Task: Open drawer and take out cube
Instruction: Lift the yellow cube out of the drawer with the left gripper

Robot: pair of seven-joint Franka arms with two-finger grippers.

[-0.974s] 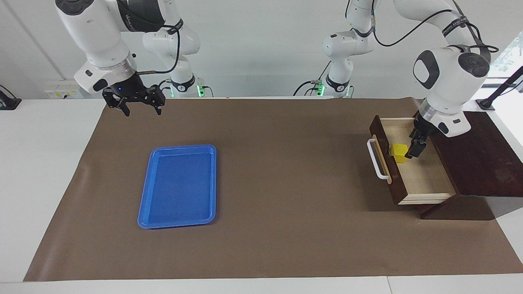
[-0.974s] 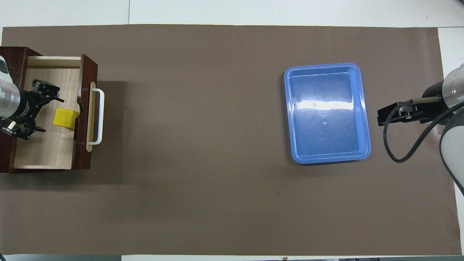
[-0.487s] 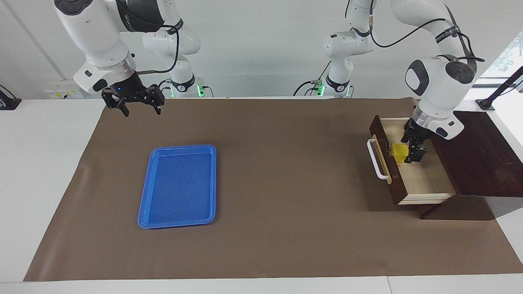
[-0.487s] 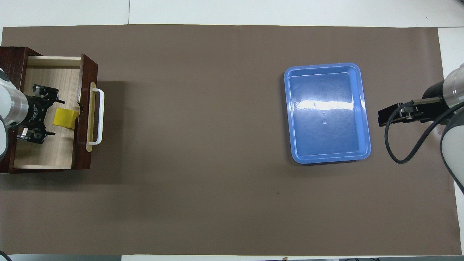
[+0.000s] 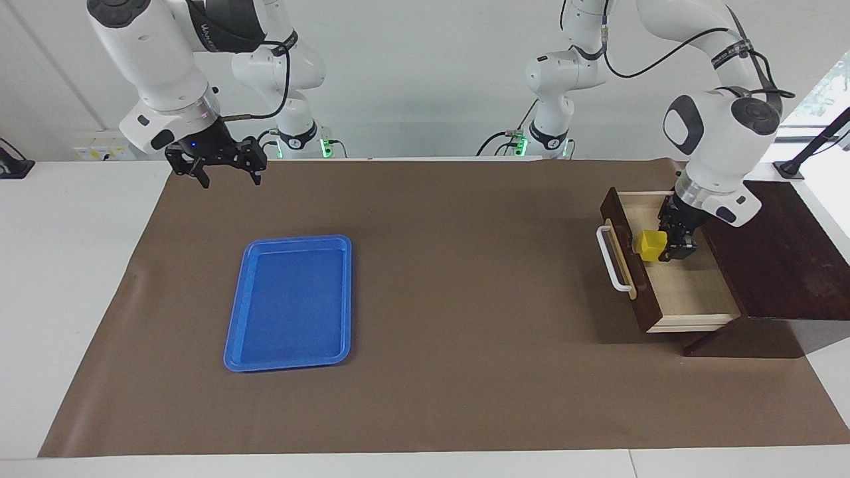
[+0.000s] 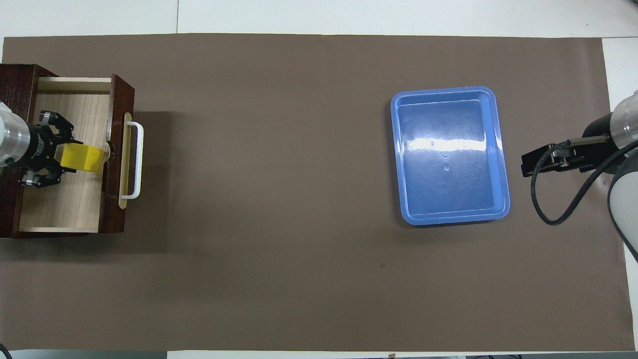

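wall: plain white wall (image 5: pixel 412 79) | surface: wide white flat surface (image 5: pixel 66 279) with a big brown mat (image 5: pixel 465 265) on top | window: bright window (image 5: pixel 827 86) at one side | socket: white wall socket (image 5: pixel 99 153)

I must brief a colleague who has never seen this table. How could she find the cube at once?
Find the dark wooden box at the left arm's end of the table; its drawer is pulled open. In it, at the left gripper, is the cube, the only bright yellow thing there.
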